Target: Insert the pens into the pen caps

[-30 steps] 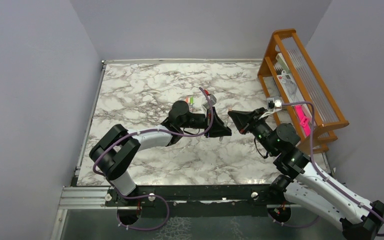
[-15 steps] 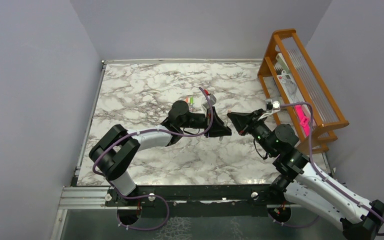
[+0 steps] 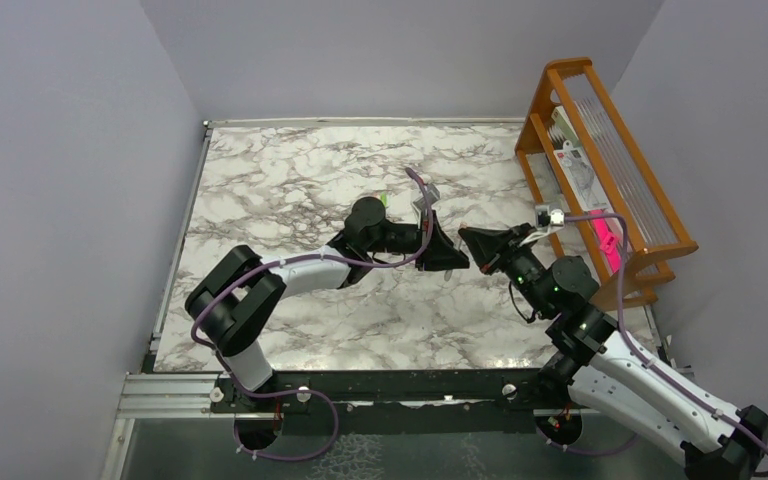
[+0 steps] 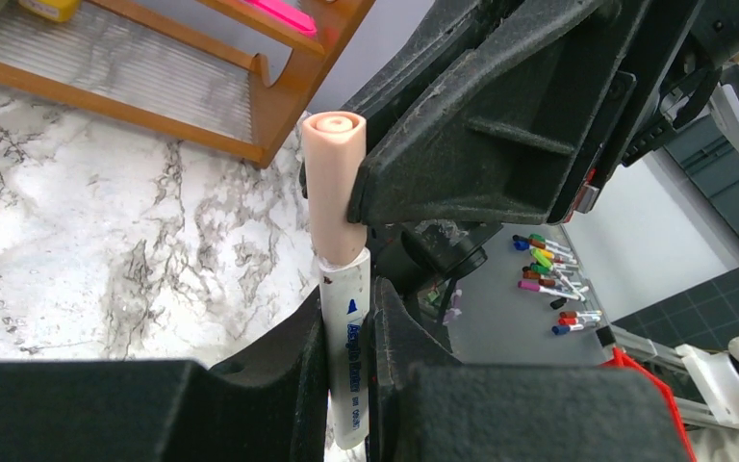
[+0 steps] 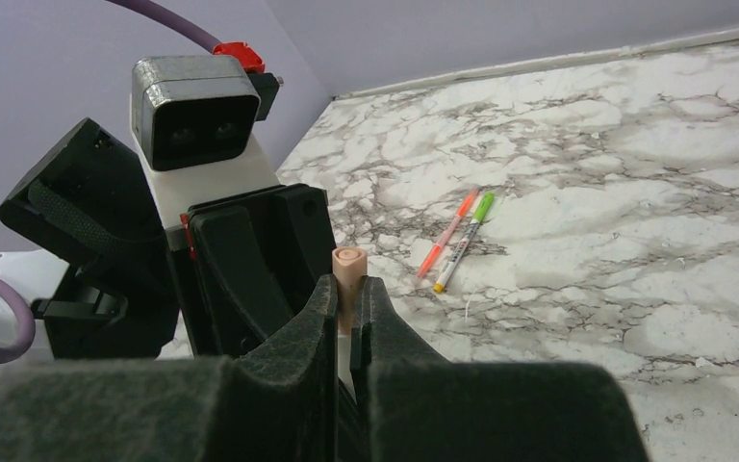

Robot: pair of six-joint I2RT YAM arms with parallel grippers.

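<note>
Left gripper: fingers narrow, clamped on the whitish barrel of a pen. In the left wrist view the pen's long axis runs straight up out of the fingers, with a slight lean. Its lower end sticks out below the clamp.

Blue print runs lengthwise along the barrel, beside a small blue triangle mark. I cannot read the letters at this resolution.

A tan cap sits on the pen's upper end, in line with the barrel. Its closed, rounded-triangular end points up and away from my left fingers. A pale collar shows at the joint. I cannot tell whether the cap is fully seated.

Right gripper: fingers narrow, pinching the tan cap from both sides. Only the cap's closed end shows above the fingertips.

In the top view the two grippers meet tip to tip above the table. The pen is partly hidden between them.

Beyond the right fingers, well apart, an orange-red pen and a second pen lie flat and nearly parallel, just beside each other. The second carries a green cap at its far end, and its barrel print is unreadable.

Beyond the left fingers there is a wooden rack. Loose coloured markers lie off the table.
</note>
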